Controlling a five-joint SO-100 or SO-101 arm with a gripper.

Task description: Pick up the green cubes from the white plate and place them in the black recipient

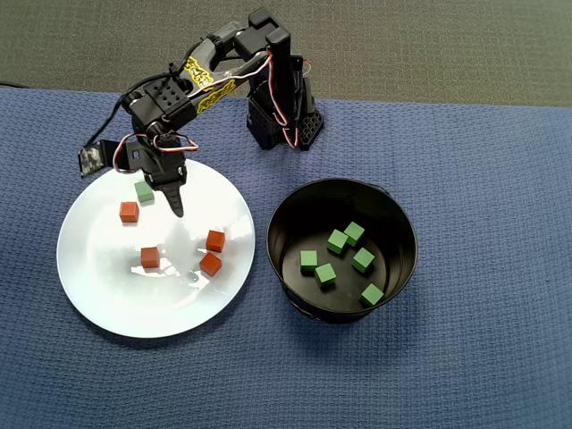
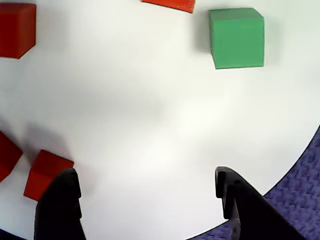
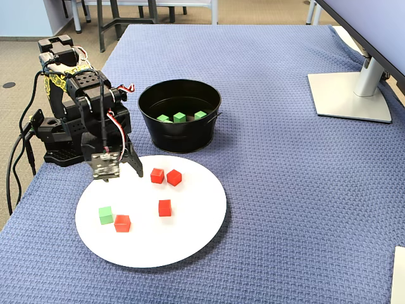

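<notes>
1 green cube [image 2: 236, 38] is sitting on the white plate [image 1: 107, 304], 6 already lying in the black pot [image 1: 404, 223]. Gripper [image 2: 150, 200] is hovering w/ fingers spread, empty. Cube's prob. light, stiff, matte; pinching 2 opposite flat faces looks best.

Overhead view: plate [image 1: 107, 304] left of pot [image 1: 404, 223], cubes [image 1: 337, 241] in both

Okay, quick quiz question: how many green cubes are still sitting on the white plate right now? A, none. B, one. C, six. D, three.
B: the overhead view shows a single green cube on the white plate, lying among four red cubes, while six green ones already lie in the black pot.
</notes>
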